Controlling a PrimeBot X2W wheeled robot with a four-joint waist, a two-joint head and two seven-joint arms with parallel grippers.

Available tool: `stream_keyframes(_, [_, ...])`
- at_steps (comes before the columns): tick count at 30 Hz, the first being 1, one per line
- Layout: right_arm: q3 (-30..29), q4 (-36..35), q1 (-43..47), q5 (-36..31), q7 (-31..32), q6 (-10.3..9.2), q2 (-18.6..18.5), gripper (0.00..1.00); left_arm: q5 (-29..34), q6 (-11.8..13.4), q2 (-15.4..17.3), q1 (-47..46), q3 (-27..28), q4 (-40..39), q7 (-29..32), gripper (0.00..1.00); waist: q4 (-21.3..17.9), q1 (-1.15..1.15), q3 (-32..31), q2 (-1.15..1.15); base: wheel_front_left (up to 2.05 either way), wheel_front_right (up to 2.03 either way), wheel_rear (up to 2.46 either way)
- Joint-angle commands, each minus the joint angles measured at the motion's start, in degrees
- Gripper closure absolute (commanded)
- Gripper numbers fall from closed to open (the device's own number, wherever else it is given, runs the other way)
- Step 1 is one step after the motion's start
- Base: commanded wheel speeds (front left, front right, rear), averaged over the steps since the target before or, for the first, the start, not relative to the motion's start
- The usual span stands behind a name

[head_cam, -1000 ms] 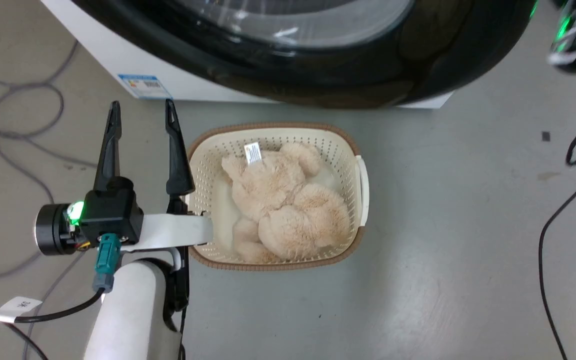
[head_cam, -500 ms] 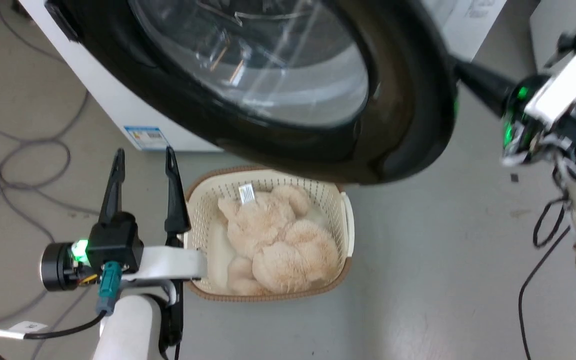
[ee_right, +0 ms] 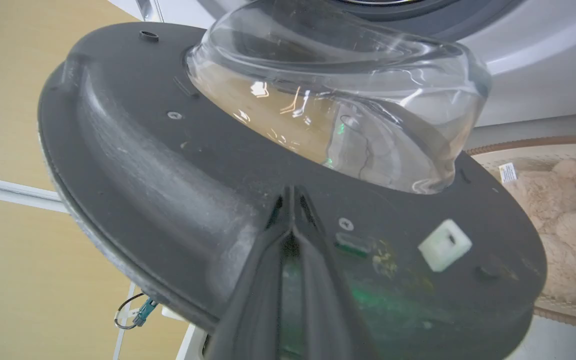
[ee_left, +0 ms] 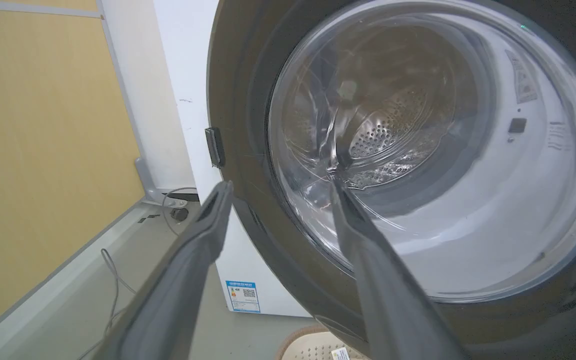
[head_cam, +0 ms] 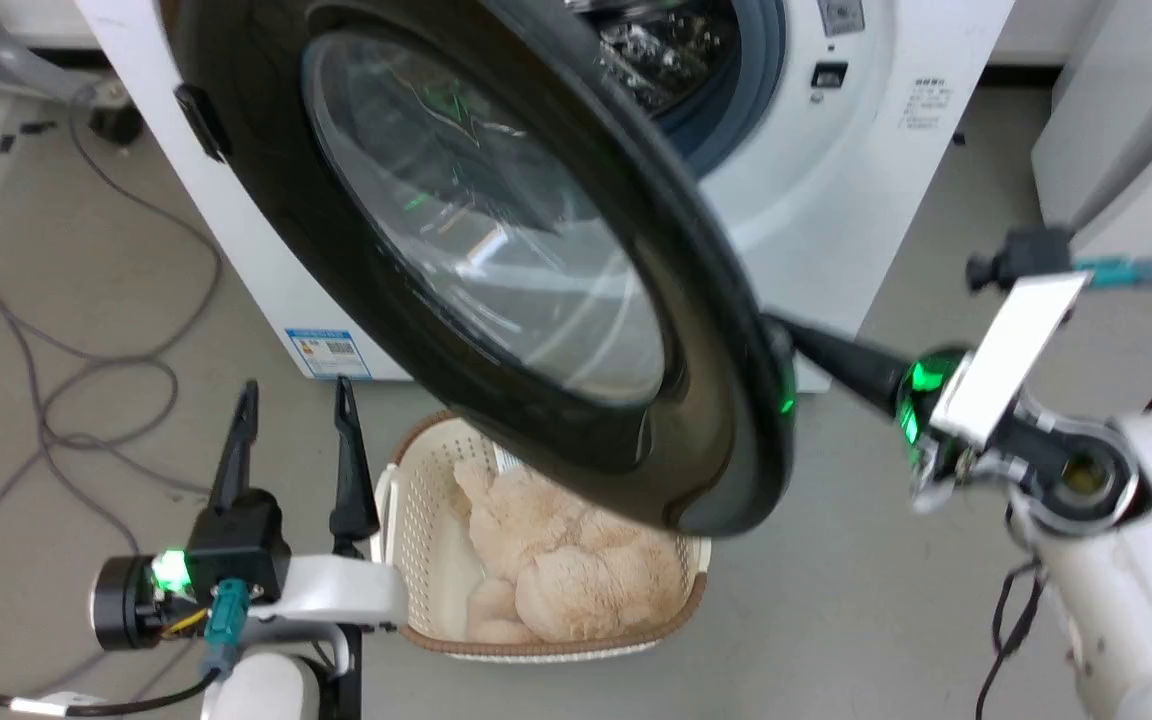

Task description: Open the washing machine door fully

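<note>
The washing machine door (head_cam: pixel 266 200), a glossy black ring around a bulging glass bowl, stands swung out from the white washing machine (head_cam: pixel 836 200), whose steel drum (head_cam: pixel 666 50) shows behind it. My right gripper (head_cam: pixel 786 335) is shut, and its tips press on the door's grey inner face (ee_right: pixel 143 165) near the free edge, where the right wrist view has the right gripper (ee_right: pixel 290 190) touching it. My left gripper (head_cam: pixel 296 395) hangs open and empty low at the left, below the door. In the left wrist view the left gripper (ee_left: pixel 280 185) points at the door's outer glass (ee_left: pixel 418 150).
A cream basket (head_cam: pixel 406 500) holding a beige plush toy (head_cam: pixel 556 560) stands on the floor under the door, right beside my left gripper. Grey cables (head_cam: pixel 66 400) loop on the floor at the left. Another white appliance (head_cam: pixel 1126 130) stands at the far right.
The head camera has tilted up, bringing the washer's front and drum into view. My right gripper has come in from the right, against the door's free edge. The left gripper stays by the basket.
</note>
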Motion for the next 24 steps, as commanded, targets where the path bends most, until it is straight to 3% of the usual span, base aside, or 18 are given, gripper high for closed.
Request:
stream_keyframes(1, [0.51,-0.80,2.15,0.23,0.30,0.06,0.53,1.00,0.29,-0.26,0.20,0.90,-0.04,0.42,-0.30,0.00,0.58,0.01,-1.33,0.00,0.00,0.00,0.00])
stream_keyframes(11, [3.13,-5.56,12.93,1.87,-0.67,0.06,4.30,1.00,0.46,-0.86,0.28,4.82,0.48,1.84,-0.30,0.00,2.01,0.01,-6.23,0.00,0.00,0.00,0.00])
stream_keyframes(24, [6.31,-7.06,20.24,2.98,-2.17,0.06,9.18,1.00,0.60,-0.99,0.23,5.93,0.76,2.82,-0.30,0.00,2.80,0.01,-7.36,0.00,0.00,0.00,0.00])
